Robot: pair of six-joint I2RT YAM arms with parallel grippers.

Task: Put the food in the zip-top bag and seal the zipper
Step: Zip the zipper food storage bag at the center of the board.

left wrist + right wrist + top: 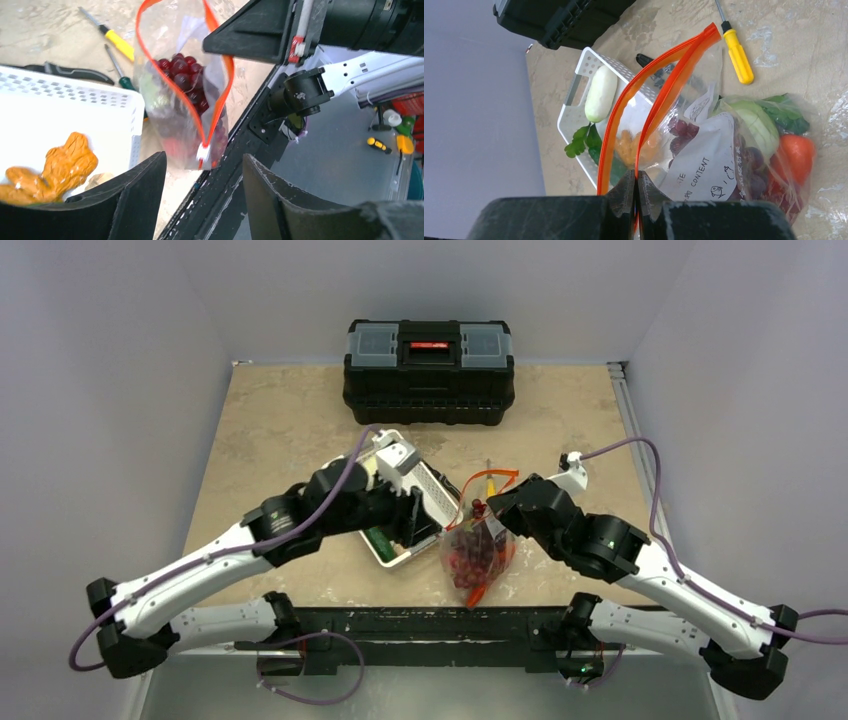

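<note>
The clear zip-top bag stands on the table right of the white basket. Its mouth is open, and the orange-red zipper spreads in a loop. Inside are dark red grapes, a pale green cabbage and an orange-red piece. My right gripper is shut on one side of the zipper strip. My left gripper is open and empty, over the basket's near end beside the bag. A white oblong, an orange chunk and green leaves lie in the basket.
A black toolbox stands at the back. A yellow-handled screwdriver, a green-handled screwdriver and black shears lie behind the bag. The black front rail runs just below the bag.
</note>
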